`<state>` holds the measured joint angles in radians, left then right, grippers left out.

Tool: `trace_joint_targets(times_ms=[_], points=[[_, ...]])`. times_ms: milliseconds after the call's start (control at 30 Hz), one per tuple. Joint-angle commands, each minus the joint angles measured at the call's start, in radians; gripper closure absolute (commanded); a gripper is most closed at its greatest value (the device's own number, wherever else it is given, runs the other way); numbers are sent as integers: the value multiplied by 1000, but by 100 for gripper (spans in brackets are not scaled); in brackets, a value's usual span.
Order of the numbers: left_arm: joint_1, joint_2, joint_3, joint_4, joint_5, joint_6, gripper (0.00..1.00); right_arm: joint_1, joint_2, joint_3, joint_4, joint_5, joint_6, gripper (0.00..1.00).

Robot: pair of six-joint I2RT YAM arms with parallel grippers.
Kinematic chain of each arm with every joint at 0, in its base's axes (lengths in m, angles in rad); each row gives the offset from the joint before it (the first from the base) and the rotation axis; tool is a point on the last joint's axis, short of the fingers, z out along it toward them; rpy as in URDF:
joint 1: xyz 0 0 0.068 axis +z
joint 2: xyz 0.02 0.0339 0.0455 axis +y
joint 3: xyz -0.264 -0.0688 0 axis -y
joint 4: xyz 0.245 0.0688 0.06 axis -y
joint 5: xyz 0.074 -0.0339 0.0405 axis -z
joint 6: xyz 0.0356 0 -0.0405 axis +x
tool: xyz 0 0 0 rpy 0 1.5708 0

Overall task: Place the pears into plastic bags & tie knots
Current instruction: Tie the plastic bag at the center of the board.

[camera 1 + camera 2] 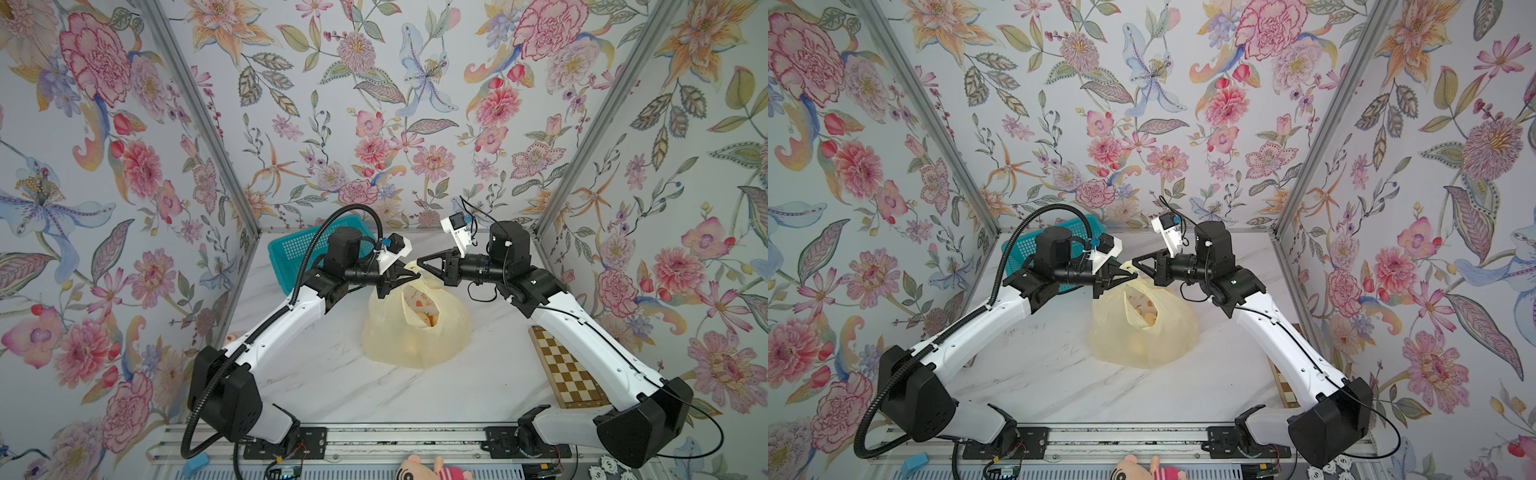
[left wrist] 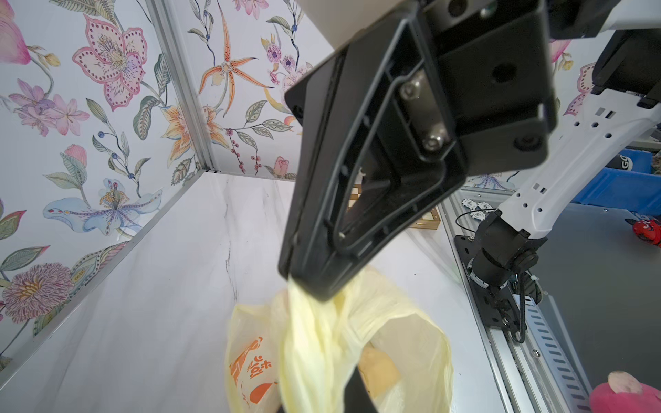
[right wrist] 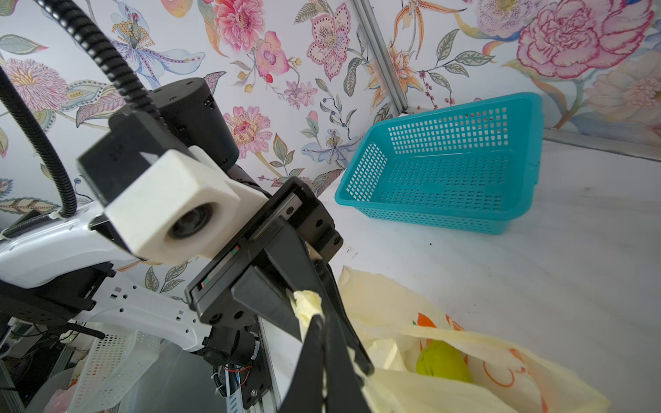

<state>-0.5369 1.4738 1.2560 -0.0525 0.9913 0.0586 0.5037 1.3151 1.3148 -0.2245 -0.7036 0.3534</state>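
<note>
Fingers of your right gripper [image 3: 317,321] are pinched tight on the plastic bag [image 1: 415,332] mid-frame, but the left gripper's are slightly parted, so I'd close those first, then pull apart evenly, no yanking.

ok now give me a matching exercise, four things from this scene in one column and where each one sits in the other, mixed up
Things:
1. plastic bag
2. teal basket
3. checkerboard
4. yellow-green pear

Places:
a. inside the bag
b. far left corner of the table
c. right edge of the table
d. middle of the table

Pairs: 1-d, 2-b, 3-c, 4-a
</note>
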Motion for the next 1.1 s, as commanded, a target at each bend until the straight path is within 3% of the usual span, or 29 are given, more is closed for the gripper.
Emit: trace_joint_targets(times_ms=[0, 300, 633, 733, 900, 1067], points=[[-5, -31, -38, 41, 9, -18, 88, -1, -56, 49, -11, 62, -3, 100], [-4, -29, -108, 135, 26, -65, 83, -15, -94, 103, -98, 129, -38, 100], [1, -41, -157, 201, 35, -98, 84, -53, -157, 96, -237, 298, -57, 100], [3, -47, -168, 230, 20, -114, 89, -44, -184, 83, -317, 356, -58, 100], [5, -59, -176, 273, -32, -145, 100, 40, -249, 17, -450, 417, -2, 100], [5, -60, -166, 291, -52, -168, 100, 262, -300, -142, -464, 462, 140, 100]])
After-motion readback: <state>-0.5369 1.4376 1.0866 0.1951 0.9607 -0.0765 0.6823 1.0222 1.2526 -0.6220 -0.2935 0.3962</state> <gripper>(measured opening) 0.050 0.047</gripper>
